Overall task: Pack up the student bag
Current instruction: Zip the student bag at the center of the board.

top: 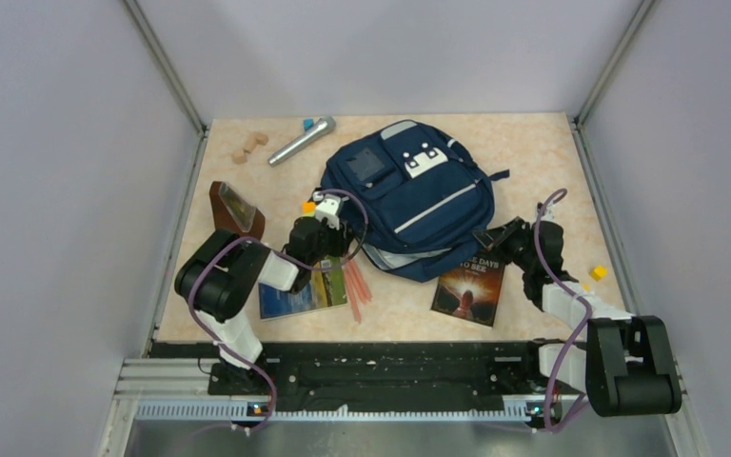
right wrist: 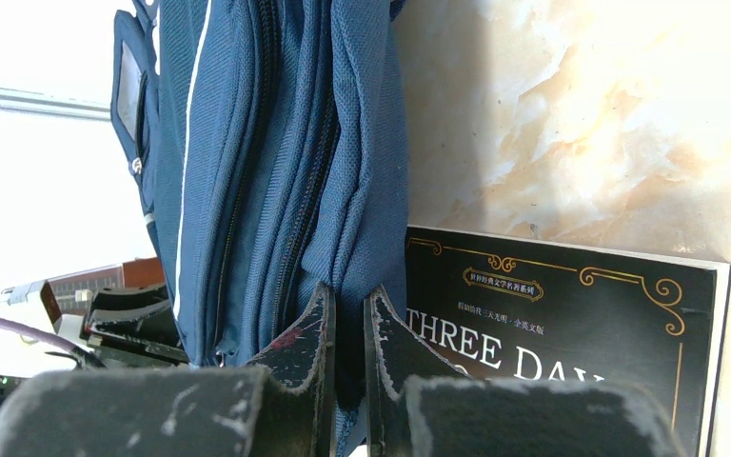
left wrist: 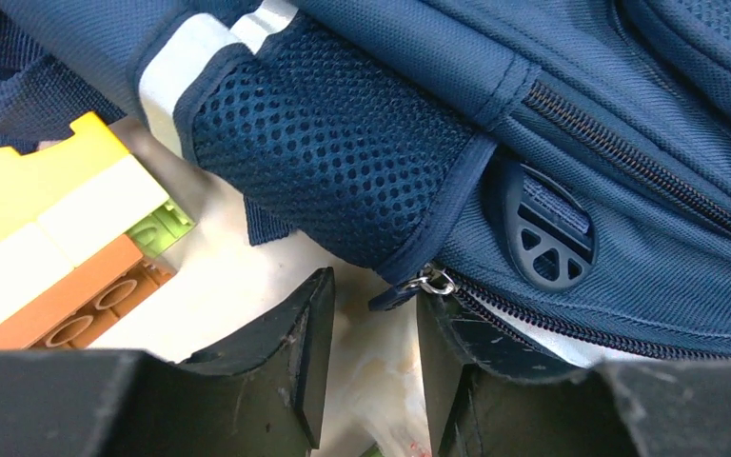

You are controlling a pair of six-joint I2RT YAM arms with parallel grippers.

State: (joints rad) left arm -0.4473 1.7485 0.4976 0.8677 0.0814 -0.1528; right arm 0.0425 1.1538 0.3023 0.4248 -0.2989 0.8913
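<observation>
The student bag (top: 409, 205) lies flat mid-table; unzipping it looks to be the step in hand. The right gripper (right wrist: 350, 309) pinches its near-edge fabric. The left gripper (left wrist: 373, 305) stands half apart, empty, and must next close on the zipper pull (left wrist: 419, 284).

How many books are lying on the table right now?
2. A black book lies at the student bag's near right edge; a colourful book lies off its near left corner. More may be hidden under the bag.
</observation>
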